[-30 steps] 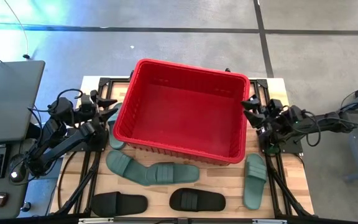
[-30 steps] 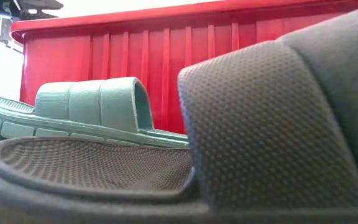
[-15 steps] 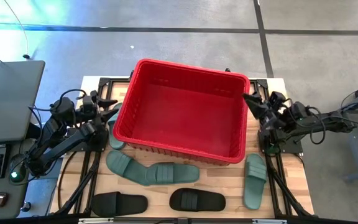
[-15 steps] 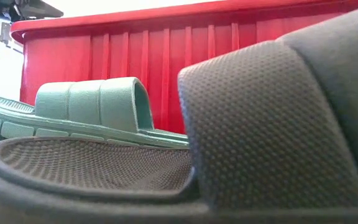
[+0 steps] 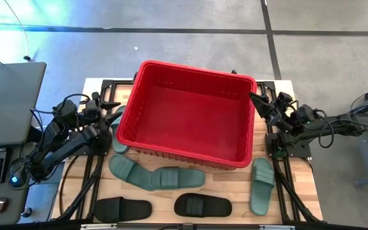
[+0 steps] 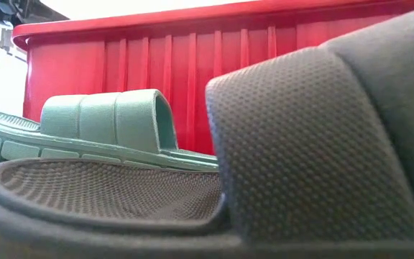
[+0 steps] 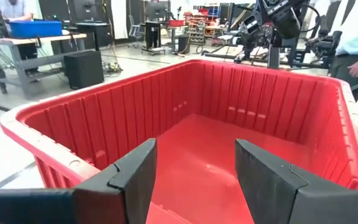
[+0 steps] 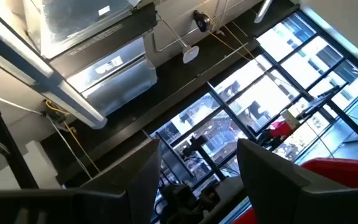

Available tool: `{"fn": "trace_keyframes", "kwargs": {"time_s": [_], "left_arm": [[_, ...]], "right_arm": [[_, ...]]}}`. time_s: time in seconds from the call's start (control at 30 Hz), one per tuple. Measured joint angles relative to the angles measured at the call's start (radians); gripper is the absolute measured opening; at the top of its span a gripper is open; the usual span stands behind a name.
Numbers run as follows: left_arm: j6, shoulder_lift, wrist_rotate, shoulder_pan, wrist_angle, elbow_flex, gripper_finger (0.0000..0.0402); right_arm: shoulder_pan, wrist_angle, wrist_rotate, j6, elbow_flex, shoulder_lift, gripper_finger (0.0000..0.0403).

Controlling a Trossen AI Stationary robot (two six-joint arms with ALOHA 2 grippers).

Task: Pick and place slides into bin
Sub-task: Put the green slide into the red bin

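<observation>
High view: the red bin point(image 5: 187, 115) sits empty mid-surface point(image 5: 235, 191); every slide lies outside it, so the picking step has not begun. Green slides point(image 5: 157, 176) lie near the bin's near wall, with one more at right point(image 5: 262, 185) and black ones point(image 5: 202, 206) nearest. The left claw point(image 5: 104, 102) and right claw point(image 5: 260, 102) flank the bin.

Low view: a black slide's pebbled strap point(image 6: 315, 144) fills the frame; a ribbed green one point(image 6: 106, 129) is behind.

Left wrist: fingers point(image 7: 135, 174) apart, empty.

Right wrist: fingers point(image 8: 266, 168) apart, seemingly tilted upward; next it must dip to a slide
</observation>
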Motion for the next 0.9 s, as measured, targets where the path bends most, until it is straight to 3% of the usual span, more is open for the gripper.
{"fn": "trace_keyframes", "kwargs": {"time_s": [0.27,0.47,0.7,0.9], "left_arm": [[-0.075,0.000,0.016,0.000,-0.007,0.000,0.0200],[-0.061,0.000,0.157,0.000,0.090,0.000,0.0200],[-0.137,0.002,0.248,0.000,0.238,0.000,0.0200],[-0.221,0.002,0.250,0.000,0.383,0.000,0.0200]], "right_arm": [[0.000,-0.088,0.014,0.072,0.000,0.000,0.0200],[0.000,-0.199,-0.022,0.174,0.000,0.003,0.0200],[0.000,-0.324,-0.121,0.367,0.001,0.056,0.0200],[0.000,-0.241,-0.129,0.326,0.001,0.127,0.0200]]}}
